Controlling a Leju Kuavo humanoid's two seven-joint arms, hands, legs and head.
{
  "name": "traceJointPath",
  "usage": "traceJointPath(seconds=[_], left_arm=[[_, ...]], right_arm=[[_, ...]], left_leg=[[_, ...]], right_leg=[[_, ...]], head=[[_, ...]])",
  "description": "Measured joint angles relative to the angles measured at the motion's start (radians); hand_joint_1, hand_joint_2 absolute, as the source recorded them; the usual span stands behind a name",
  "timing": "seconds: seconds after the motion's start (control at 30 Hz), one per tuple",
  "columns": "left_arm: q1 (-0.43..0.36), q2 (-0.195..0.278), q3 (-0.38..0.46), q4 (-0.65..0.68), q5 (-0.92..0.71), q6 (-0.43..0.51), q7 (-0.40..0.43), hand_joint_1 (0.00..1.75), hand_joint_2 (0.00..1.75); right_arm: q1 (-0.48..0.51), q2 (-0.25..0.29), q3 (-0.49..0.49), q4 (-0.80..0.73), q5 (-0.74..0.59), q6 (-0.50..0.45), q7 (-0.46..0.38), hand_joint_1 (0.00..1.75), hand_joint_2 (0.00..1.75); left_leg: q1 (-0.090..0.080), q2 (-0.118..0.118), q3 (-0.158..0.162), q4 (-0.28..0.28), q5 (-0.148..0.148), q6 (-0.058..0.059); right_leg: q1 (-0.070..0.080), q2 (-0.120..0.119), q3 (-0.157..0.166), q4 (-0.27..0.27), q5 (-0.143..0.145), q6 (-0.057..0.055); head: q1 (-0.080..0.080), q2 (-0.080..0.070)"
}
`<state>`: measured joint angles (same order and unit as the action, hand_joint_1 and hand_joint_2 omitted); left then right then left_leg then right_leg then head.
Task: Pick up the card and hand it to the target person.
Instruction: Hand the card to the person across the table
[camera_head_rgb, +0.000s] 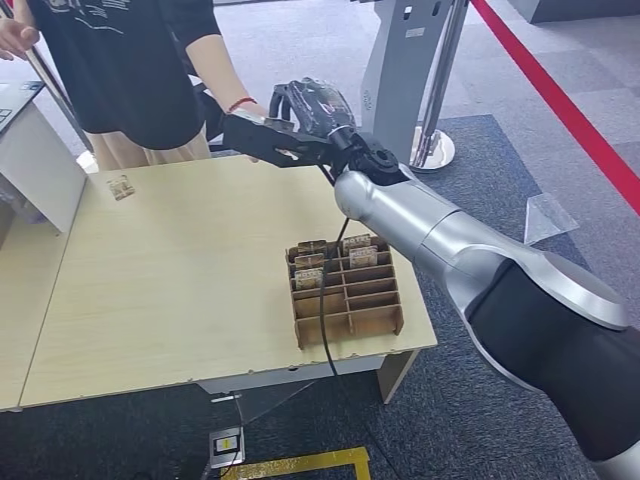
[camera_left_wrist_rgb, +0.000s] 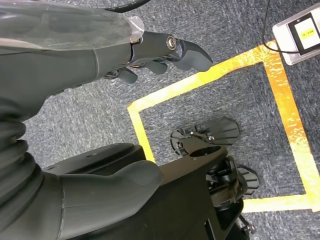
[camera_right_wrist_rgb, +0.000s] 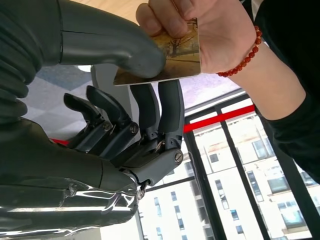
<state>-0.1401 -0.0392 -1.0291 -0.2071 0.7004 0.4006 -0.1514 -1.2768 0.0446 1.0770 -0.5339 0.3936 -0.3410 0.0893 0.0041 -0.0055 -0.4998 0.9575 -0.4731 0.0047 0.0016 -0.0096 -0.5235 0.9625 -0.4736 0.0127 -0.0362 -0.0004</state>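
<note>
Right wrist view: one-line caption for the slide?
Handover moment: the right hand pinches the card between thumb and fingers while a person's hand, with a red bead bracelet, grips its far end.

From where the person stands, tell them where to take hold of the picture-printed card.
Take the picture-printed card by its free end, the one pointing away from the robot's right hand, pinching both flat faces. The grey thumb presses one face and the dark fingers back the other at the near end, so only the far end is open. The person's hand already grips there.
</note>
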Motion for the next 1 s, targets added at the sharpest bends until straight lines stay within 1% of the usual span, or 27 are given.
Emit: traceJointPath(seconds=[0.03,0.27,0.37,0.43,0.57,0.67,0.73,0.87,1.0], left_arm=[[0.000,0.000,0.000,0.000,0.000,0.000,0.001,0.00,1.75],[0.001,0.001,-0.001,0.000,0.014,0.005,0.001,0.00,1.75],[0.002,0.002,-0.001,0.000,0.028,0.007,-0.005,0.00,1.75],[0.005,0.004,-0.001,0.000,0.039,0.007,-0.011,0.00,1.75],[0.016,0.010,-0.001,0.000,0.054,0.007,-0.020,0.00,1.75],[0.026,0.015,-0.001,0.000,0.059,0.003,-0.020,0.00,1.75],[0.030,0.018,-0.001,0.000,0.064,-0.001,-0.021,0.00,1.75],[0.035,0.022,-0.001,0.000,0.075,-0.003,-0.035,0.00,1.75],[0.039,0.026,-0.001,0.000,0.091,-0.002,-0.050,0.00,1.75]], right_arm=[[0.000,0.000,0.000,0.001,0.002,0.001,0.000,0.00,1.75],[-0.001,0.001,-0.006,0.008,0.029,0.055,-0.005,0.00,1.75],[-0.007,-0.006,-0.019,-0.004,0.032,0.141,-0.001,0.00,1.75],[-0.014,-0.026,-0.031,-0.036,0.041,0.211,0.022,0.00,1.75],[-0.037,-0.100,-0.069,-0.151,0.057,0.379,0.096,0.00,1.75],[-0.057,-0.179,-0.100,-0.268,0.049,0.516,0.166,0.00,1.75],[-0.067,-0.232,-0.122,-0.349,0.029,0.580,0.207,0.00,1.75],[-0.080,-0.336,-0.161,-0.512,-0.009,0.635,0.272,0.00,1.75],[-0.096,-0.428,-0.195,-0.662,-0.058,0.686,0.331,0.00,1.75]], left_leg=[[0.000,0.000,0.000,0.000,0.000,0.000],[0.000,0.000,0.000,0.000,0.000,0.000],[0.000,0.000,0.001,0.000,0.000,0.000],[0.000,0.000,0.001,0.001,0.000,0.000],[0.000,0.000,0.001,0.002,0.000,0.000],[0.000,0.000,0.000,0.003,0.000,0.000],[0.000,0.000,0.000,0.003,0.000,0.000],[-0.001,0.001,0.000,0.004,0.000,0.000],[-0.001,0.001,0.001,0.004,0.000,0.000]], right_leg=[[0.000,0.000,0.000,0.000,0.000,0.000],[0.000,0.000,0.000,0.000,0.000,0.000],[0.000,0.000,0.000,0.000,0.000,0.000],[0.000,0.000,0.000,0.000,0.000,0.000],[0.000,0.000,0.000,0.000,0.000,0.000],[0.000,0.000,0.000,0.000,0.000,0.000],[0.000,0.000,0.000,0.000,0.000,0.000],[-0.001,0.000,0.000,0.000,0.001,0.001],[-0.001,0.000,0.000,-0.001,0.001,0.001]], head=[[0.000,0.000],[0.000,0.000],[0.000,0.000],[0.000,0.000],[0.000,0.000],[0.000,0.000],[0.000,0.000],[0.000,0.000],[0.000,0.000]])
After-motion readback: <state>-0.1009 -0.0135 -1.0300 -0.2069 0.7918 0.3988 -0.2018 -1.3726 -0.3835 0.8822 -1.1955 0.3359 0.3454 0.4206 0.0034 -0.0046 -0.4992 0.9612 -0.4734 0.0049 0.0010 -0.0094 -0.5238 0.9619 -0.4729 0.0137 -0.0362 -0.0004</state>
